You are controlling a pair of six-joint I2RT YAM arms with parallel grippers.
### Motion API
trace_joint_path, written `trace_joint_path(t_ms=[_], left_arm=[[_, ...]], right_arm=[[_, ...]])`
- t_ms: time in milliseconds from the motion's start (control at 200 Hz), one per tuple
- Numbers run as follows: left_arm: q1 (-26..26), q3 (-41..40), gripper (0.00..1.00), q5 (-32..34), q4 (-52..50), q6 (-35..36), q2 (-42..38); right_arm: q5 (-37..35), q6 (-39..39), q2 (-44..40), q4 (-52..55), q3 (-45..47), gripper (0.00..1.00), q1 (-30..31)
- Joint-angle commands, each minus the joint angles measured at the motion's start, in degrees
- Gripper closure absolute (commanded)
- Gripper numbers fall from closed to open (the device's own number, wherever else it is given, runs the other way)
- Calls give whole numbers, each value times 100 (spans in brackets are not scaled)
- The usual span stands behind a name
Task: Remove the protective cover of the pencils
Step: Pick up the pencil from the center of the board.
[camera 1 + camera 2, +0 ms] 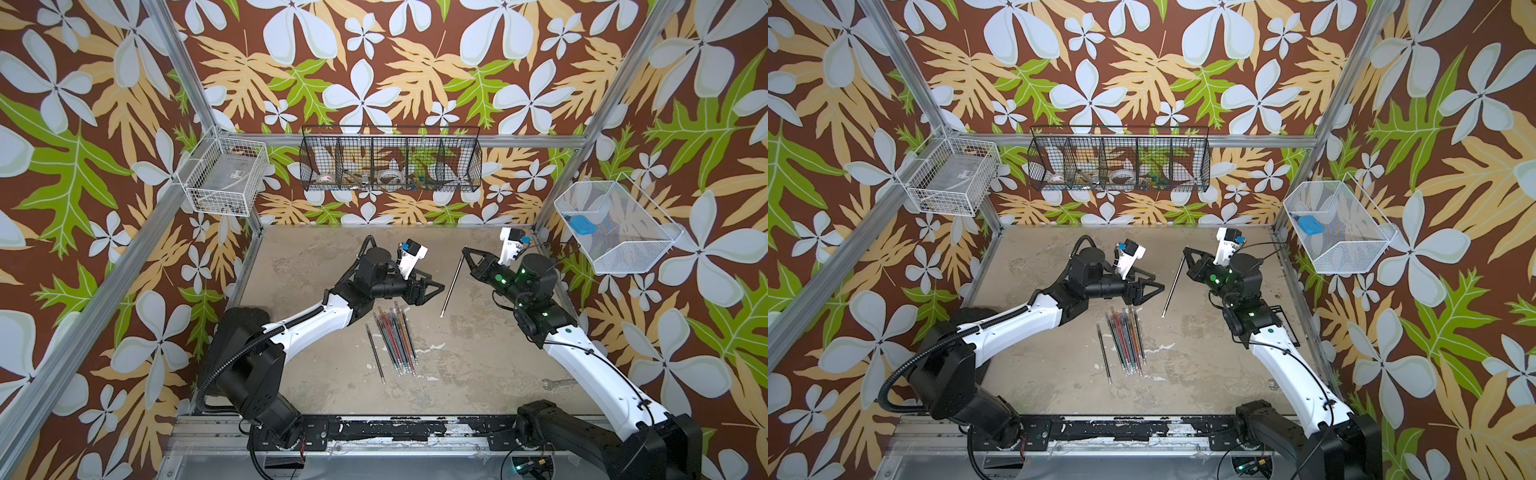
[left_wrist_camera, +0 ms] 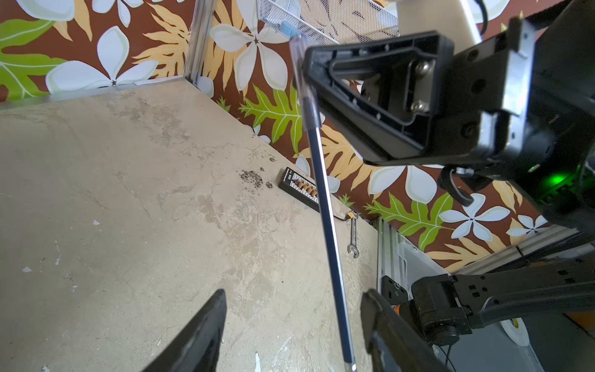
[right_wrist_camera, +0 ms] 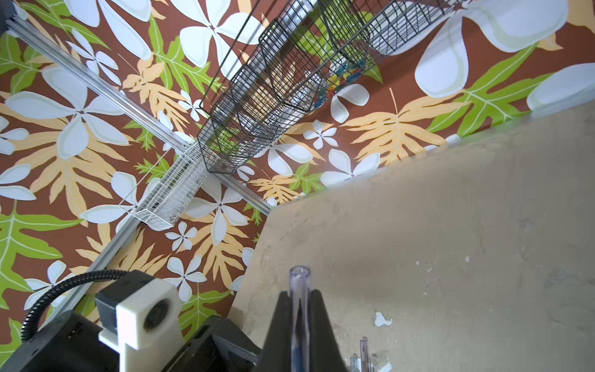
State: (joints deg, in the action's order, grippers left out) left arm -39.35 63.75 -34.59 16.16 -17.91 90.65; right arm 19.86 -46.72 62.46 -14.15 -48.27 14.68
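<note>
My right gripper (image 3: 300, 294) is shut on a clear protective cover (image 3: 299, 278) at the top of one dark pencil (image 1: 453, 282), which hangs slanted above the table. In the left wrist view the cover (image 2: 310, 109) sits over the shaft (image 2: 328, 219) beside the right gripper's fingers. My left gripper (image 2: 294, 293) is open just short of the pencil's lower end; the shaft passes close to one finger (image 2: 383, 325) without touching it. More pencils (image 1: 395, 340) lie in a bundle on the table in both top views, with one black pencil (image 1: 375, 353) beside them.
A small wrench (image 1: 557, 383) lies at the table's right edge, near a black strip (image 2: 297, 185). Clear caps (image 3: 363, 349) sit on the bundled pencils. A black wire basket (image 1: 390, 162) hangs on the back wall, and white baskets (image 1: 220, 178) (image 1: 615, 232) hang at the sides.
</note>
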Motion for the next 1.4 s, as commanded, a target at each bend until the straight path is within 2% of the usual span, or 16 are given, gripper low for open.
trace_joint_path(t_ms=[0,480,791,876,1061,1106,1171,1291,1396], left_arm=[[-70,60,32,-83,-42,121,26],[-301,147,33,-197,-136,183,154],[-326,269,40,-217,-310,223,319],[-338,305,47,-222,-342,239,373],[-336,448,80,-138,-580,321,491],[-336,510,85,-130,-693,362,536],[-333,580,100,-89,-794,389,589],[-336,658,100,314,-1080,591,563],[-336,904,100,1025,-1659,904,639]], right_arm=[[141,-159,-40,-402,59,100,7],[260,-303,-23,-702,160,100,11],[332,-386,30,-852,152,100,12],[332,-362,30,-860,144,100,16],[304,-316,13,-852,142,100,13],[291,-310,13,-820,135,100,17],[210,-256,-20,-689,117,100,17],[-140,62,-20,141,-134,99,9],[-487,744,89,1296,-636,77,-9]])
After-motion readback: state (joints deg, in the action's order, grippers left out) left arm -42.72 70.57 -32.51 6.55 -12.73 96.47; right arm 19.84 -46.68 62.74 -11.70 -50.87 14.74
